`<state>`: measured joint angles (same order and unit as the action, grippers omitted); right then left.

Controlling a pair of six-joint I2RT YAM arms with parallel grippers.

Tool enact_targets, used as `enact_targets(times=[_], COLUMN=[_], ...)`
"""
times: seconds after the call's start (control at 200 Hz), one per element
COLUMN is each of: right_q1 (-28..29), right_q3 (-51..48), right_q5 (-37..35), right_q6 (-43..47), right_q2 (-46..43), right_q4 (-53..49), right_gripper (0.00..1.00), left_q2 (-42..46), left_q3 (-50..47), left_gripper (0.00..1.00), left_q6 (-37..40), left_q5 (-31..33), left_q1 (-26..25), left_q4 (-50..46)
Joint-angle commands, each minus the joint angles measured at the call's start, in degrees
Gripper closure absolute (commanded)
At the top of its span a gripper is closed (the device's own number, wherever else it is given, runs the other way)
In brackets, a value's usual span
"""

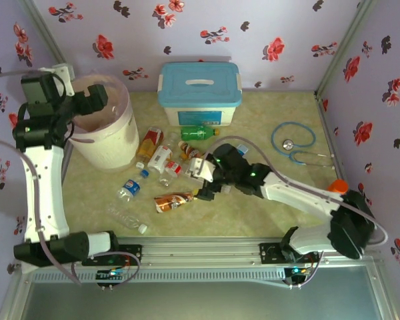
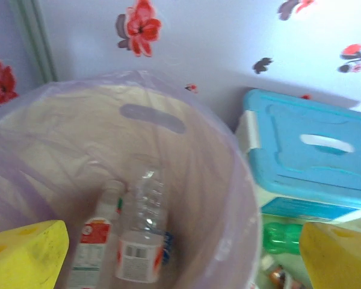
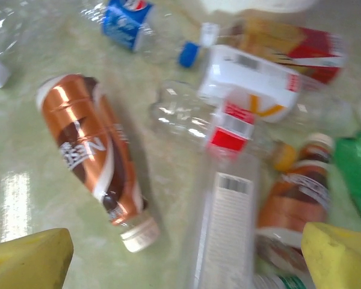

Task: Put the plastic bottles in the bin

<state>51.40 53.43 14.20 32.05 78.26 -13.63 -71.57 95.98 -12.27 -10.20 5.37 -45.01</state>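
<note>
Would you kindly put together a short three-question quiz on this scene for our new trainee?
1. True or false: the left tool is above the bin, with its jaws open.
2. Fill in: the box has a ___ lid.
3. The right tool is above: A the bin, B the box, C the loose bottles.
Key: 1 true; 2 light blue; 3 C.

bottles [image 1: 163, 160] lie crowded beside the bin [image 1: 123, 143], before the blue-lidded box [image 1: 200, 90]; the table [image 1: 267, 117] is bare towards the stethoscope [image 1: 295, 143].
</note>
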Motion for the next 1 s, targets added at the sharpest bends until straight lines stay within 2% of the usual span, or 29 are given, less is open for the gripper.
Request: enact_targets(times=[0.0,0.095,0.15,0.29,0.415,0.65,0.78,0.96,0.995], right_q1=[1.5,2.8,3.1,1.9,-0.4,-4.5,-5.3,-5.4,-5.5], right_q3=[4.7,8.5,9.0,9.0,7.2,2.1,-0.6,-2.8,-2.8], right_q5=[3.2,2.3,-0.7,-10.0,-13.0,-13.8,-11.7,-11.4,-11.8], right_q6=[6.9,8.8,8.2,4.7,2.0,-0.6,-1.6,-3.8,-3.9], right_q2=[5.8,10.7,12.2,12.9,12.3,9.5,8.0,9.4,10.0], right_q4=[-8.7,-12.2,-11.3,-8.5,-8.0,-9.3,-9.1,-5.9,-5.5], right_gripper=[0.03,0.05,0.06,0.03,0.04,0.04,0.04,0.08,0.12], left_q2=[2.5,5.2,6.7,9.3,9.9,9.2,9.1,9.0,9.0], left_q3=[-5.3,-9.1,-11.1,-15.3,-17.0,-18.5,-18.9,-19.4,-19.4], left_gripper=[0.03,0.04,0.04,0.05,0.05,0.05,0.05,0.05,0.05], left_q6=[-6.8,-8.4,-9.7,-11.4,-11.0,-10.7,-10.9,-11.4,-11.4], left_q5=[-6.6,-8.4,-8.6,-10.4,-10.4,-10.5,-10.4,-10.5,-10.4], left_q1=[-0.5,-0.8,-1.0,-2.0,-2.3,-2.9,-3.0,-3.2,-3.3], left_q4=[5.2,6.5,7.3,8.8,9.5,10.4,10.8,11.7,11.7])
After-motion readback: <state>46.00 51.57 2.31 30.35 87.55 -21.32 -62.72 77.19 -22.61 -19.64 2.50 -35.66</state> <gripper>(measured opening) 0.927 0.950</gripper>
